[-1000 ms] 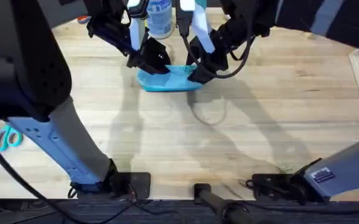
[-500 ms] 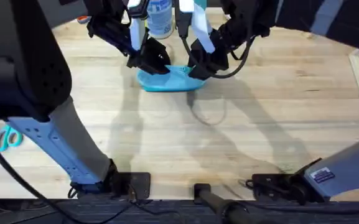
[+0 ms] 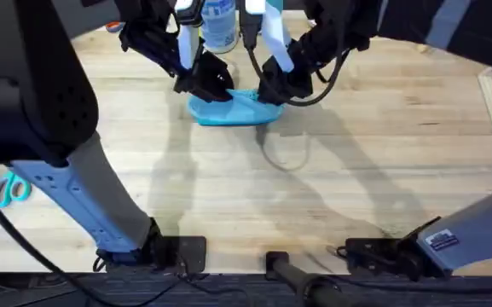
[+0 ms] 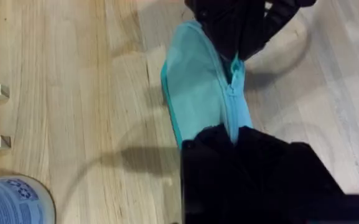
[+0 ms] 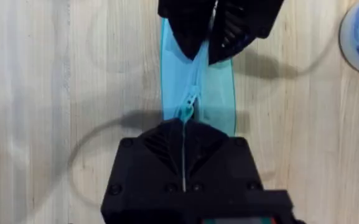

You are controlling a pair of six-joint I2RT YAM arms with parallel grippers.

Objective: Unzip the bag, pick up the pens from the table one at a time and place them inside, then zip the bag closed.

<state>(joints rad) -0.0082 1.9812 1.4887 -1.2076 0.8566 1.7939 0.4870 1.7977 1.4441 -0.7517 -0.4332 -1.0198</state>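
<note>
Two end effectors on bag (image 3: 228, 109), far-centre worktop (image 3: 356, 162). Overhead: left end effector (image 3: 214, 85) clamps bag's left end, right end effector (image 3: 273, 89) its right. Left wrist: zipper (image 4: 232, 102) between both. Right wrist: fingers pinched together on zipper pull (image 5: 184, 113).

Canister (image 3: 218, 24) (blue-white) crowds behind bag (image 3: 228, 109).

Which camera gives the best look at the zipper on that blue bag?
The right wrist view: the zipper runs straight down the bag between both end effectors. The left wrist view shows it at an angle. Overhead, the bag is far off and the zipper is too small to tell.
</note>
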